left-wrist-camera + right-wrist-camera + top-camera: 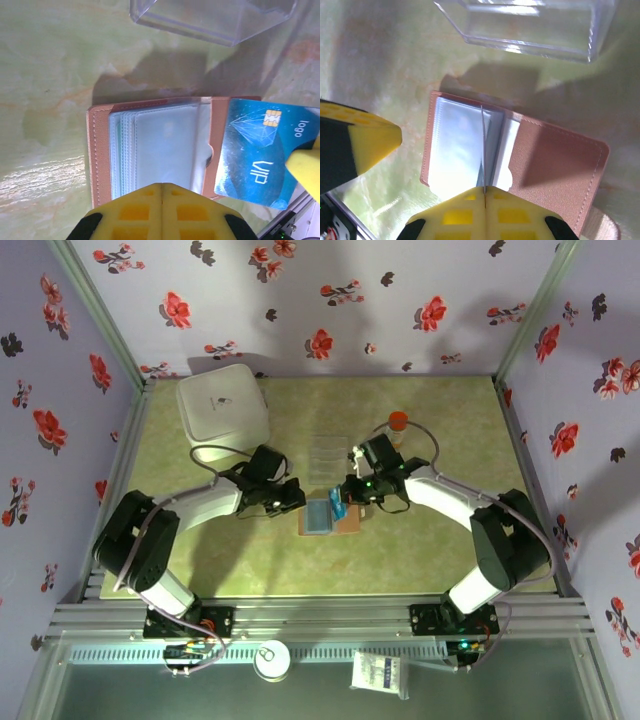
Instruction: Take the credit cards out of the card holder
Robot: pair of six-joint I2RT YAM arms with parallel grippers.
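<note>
pale lilac cloth walls (pixel 400 270) printed with red and dark flowers close in three sides of a mottled yellow-green table top (pixel 460 430), with silvery metal posts (pixel 100 310) at the back corners, a ribbed metal rail (pixel 320 618) along the near edge, and soft glare on the surface.

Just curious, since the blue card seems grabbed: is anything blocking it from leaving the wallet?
Nothing visible does. The blue card, pinched by the right gripper, already appears clear of the pockets of the card holder, over its flap.
</note>
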